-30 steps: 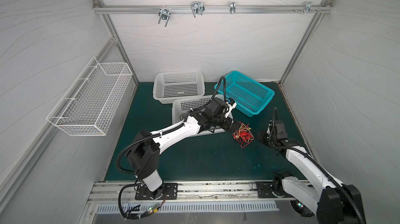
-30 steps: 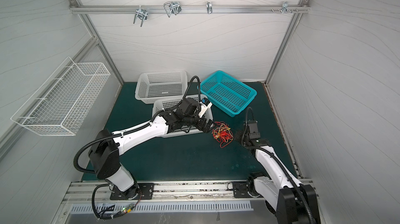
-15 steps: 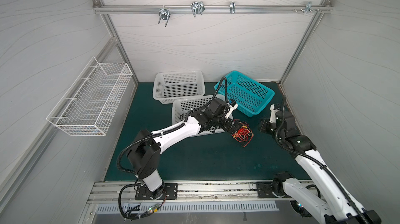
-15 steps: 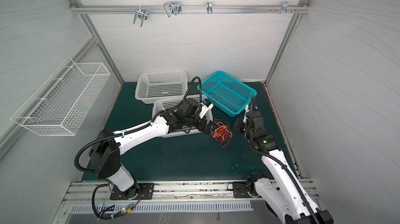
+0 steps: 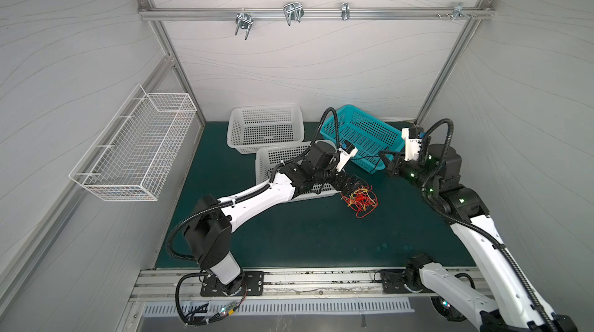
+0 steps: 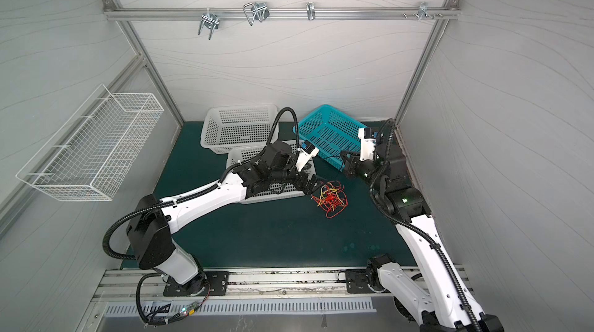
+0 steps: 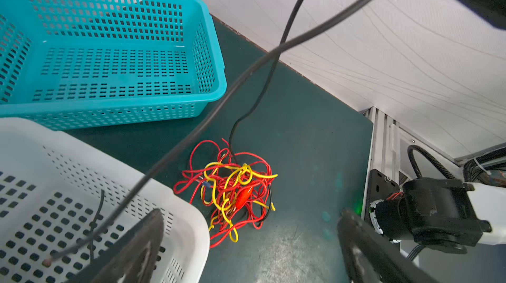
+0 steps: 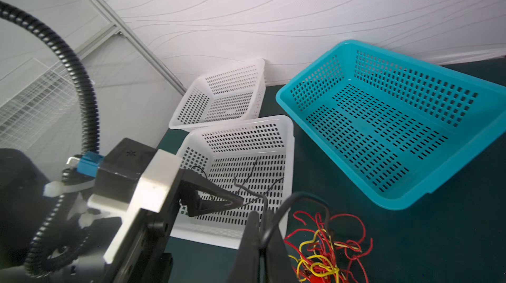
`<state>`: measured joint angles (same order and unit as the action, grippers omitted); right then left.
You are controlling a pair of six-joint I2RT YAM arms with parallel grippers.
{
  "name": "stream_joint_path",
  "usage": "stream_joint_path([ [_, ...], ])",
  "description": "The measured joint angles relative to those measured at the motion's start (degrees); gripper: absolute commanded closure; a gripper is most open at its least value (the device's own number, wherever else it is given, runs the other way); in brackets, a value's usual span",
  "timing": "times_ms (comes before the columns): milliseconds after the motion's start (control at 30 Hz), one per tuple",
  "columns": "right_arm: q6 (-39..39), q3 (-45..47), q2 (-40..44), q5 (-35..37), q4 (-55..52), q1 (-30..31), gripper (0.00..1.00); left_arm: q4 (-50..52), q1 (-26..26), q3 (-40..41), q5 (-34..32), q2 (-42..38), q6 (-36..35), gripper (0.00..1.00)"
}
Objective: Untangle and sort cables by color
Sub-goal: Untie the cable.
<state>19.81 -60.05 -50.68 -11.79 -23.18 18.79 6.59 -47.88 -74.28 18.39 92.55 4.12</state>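
A tangle of red and yellow cables (image 5: pixel 360 200) (image 6: pixel 331 198) (image 7: pixel 235 194) lies on the green mat beside the near white basket (image 5: pixel 266 166). My right gripper (image 5: pixel 384 156) (image 8: pixel 261 216), raised by the teal basket (image 5: pixel 353 108), is shut on a black cable (image 7: pixel 262 98) (image 8: pixel 287 205). That cable runs in a slack curve from the tangle up to its jaws, and a second black strand trails over the near white basket (image 7: pixel 191 221). My left gripper (image 5: pixel 352 186) (image 7: pixel 251 213) hangs open just over the tangle's edge, holding nothing.
A second white basket (image 5: pixel 265 112) stands at the back, and the teal basket (image 8: pixel 284 101) sits tilted at the back right. A white wire basket (image 5: pixel 135 150) hangs on the left wall. Metal hooks (image 5: pixel 291 14) hang from the rail above.
My right arm has lifted away from the tangle toward the back right, drawing the black cable up and out. The left arm has barely shifted.
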Motion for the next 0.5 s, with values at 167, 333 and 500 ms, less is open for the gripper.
stream_joint_path([
  [167, 0.09, -0.02, -0.28, -4.68, 0.48, 0.35, 1.00, -2.62, -0.28, -1.09, 0.07, 0.13, -0.94, 0.00],
  [333, 0.35, -0.02, -0.28, -8.83, 1.40, 0.48, 1.00, -6.84, -0.68, -2.89, -0.04, 1.16, -1.36, 0.00],
  [500, 1.42, 0.00, -0.28, -12.22, 3.02, 0.68, 1.00, -10.82, -0.94, -3.61, -0.59, 3.43, -1.36, 0.02],
])
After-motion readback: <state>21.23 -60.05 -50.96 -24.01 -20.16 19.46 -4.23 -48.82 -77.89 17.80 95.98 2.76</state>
